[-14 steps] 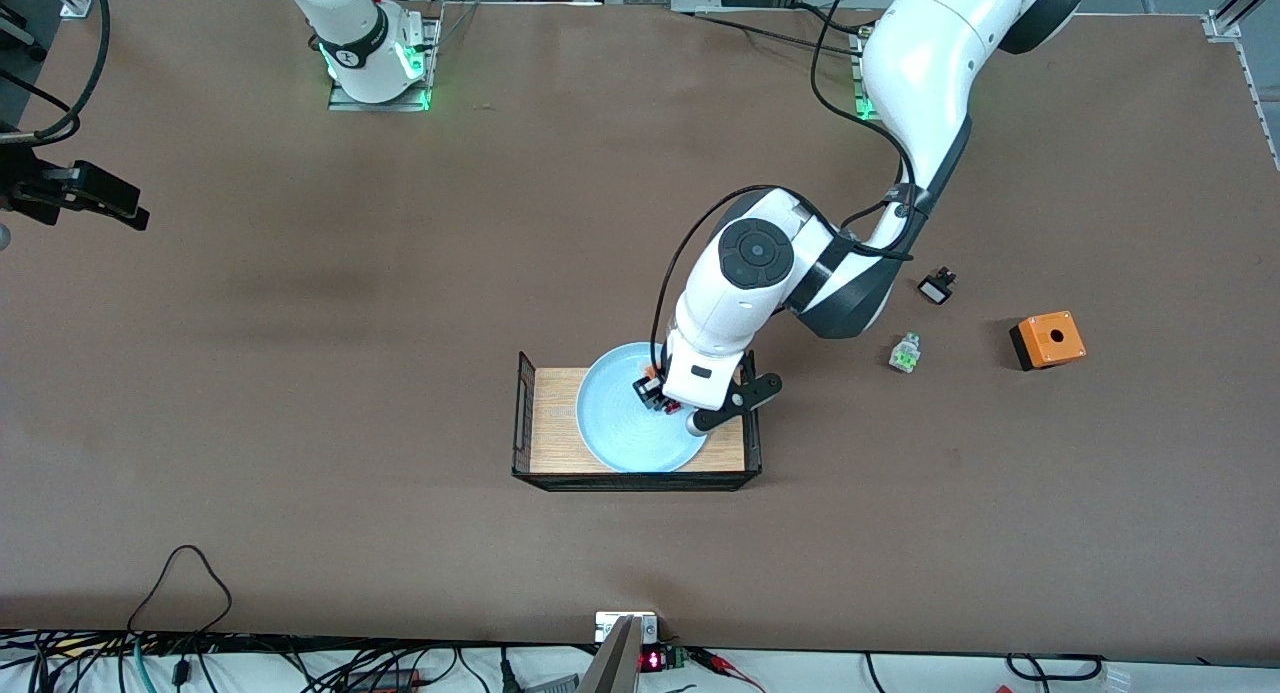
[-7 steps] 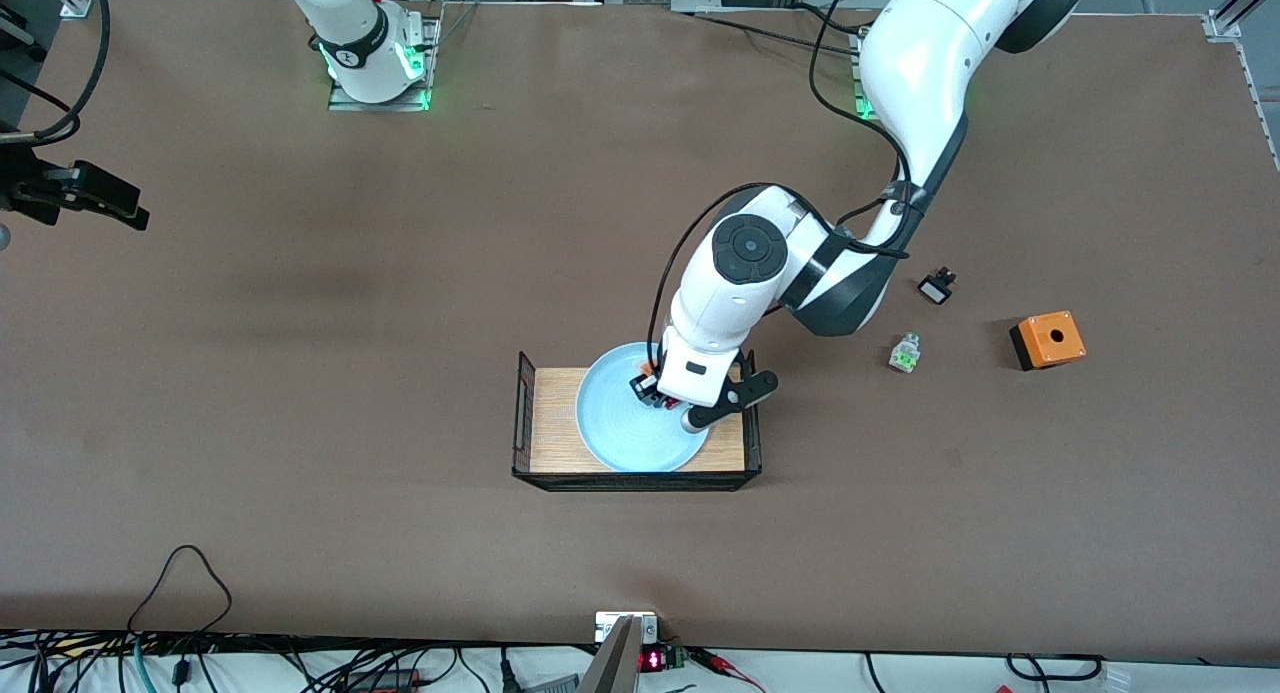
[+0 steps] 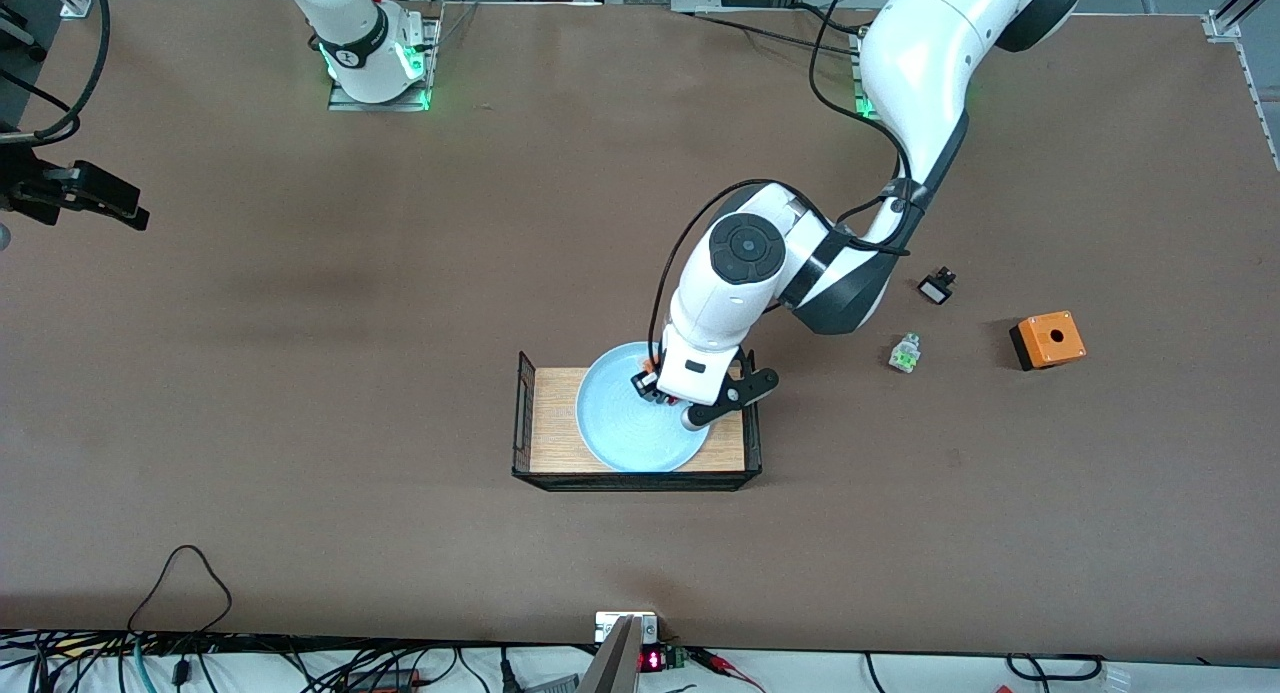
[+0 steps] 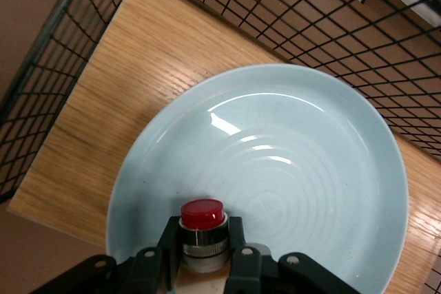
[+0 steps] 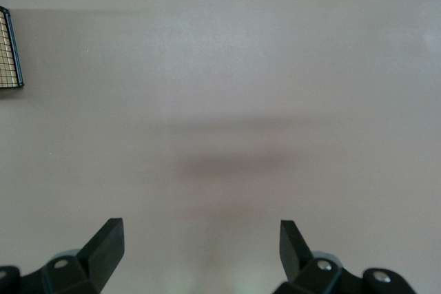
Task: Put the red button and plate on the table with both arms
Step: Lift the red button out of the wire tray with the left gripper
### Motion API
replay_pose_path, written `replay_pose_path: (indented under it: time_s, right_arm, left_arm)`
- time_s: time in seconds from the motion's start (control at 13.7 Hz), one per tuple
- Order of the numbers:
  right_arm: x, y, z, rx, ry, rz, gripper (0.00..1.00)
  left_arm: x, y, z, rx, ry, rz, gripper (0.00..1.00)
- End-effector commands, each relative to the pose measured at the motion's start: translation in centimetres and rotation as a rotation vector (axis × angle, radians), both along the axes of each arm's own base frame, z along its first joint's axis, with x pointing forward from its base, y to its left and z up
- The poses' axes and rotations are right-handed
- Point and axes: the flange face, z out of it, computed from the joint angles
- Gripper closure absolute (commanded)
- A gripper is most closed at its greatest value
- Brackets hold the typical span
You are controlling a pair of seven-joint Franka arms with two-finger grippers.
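The light blue plate (image 3: 620, 435) lies in a wooden tray (image 3: 553, 418) with black wire ends, on the brown table (image 3: 300, 373). My left gripper (image 3: 656, 389) is over the plate and shut on the red button (image 3: 668, 402). In the left wrist view the red cap and metal collar of the button (image 4: 202, 224) sit between the fingers of my left gripper (image 4: 203, 246), just above the plate (image 4: 289, 170). My right gripper (image 3: 85, 198) waits open and empty over bare table at the right arm's end, and its wrist view shows the same gripper (image 5: 200, 246).
Toward the left arm's end lie a green-and-clear small part (image 3: 904, 354), a small black-and-white part (image 3: 936, 289) and an orange box with a hole (image 3: 1047, 339). The tray's wire mesh ends (image 4: 41, 67) rise beside the plate. A tray corner (image 5: 10, 49) shows in the right wrist view.
My left gripper has closed on the red button over the plate. The right arm has not moved.
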Motion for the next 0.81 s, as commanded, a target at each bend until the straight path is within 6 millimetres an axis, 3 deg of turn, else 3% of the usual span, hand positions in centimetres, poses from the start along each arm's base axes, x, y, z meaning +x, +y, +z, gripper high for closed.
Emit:
replay_pose_path:
  time_s: [0.0, 0.44, 0.59, 0.73]
  right_arm:
    - [0.2, 0.0, 0.4, 0.004, -0.005, 0.009, 0.0]
    - [0.2, -0.1, 0.4, 0.004, -0.005, 0.004, 0.0]
    - [0.2, -0.1, 0.4, 0.005, -0.005, 0.004, 0.0]
    - [0.2, -0.1, 0.4, 0.007, -0.005, 0.002, 0.0]
  left_arm:
    - [-0.5, 0.3, 2.3, 0.042, -0.002, 0.0, 1.0]
    - [-1.2, 0.2, 6.7, 0.018, -0.016, 0.006, 1.0]
    - [-1.5, 1.1, 9.2, 0.035, -0.021, 0.003, 1.0]
    - [-2.2, 1.7, 10.2, 0.076, 0.008, -0.014, 1.0]
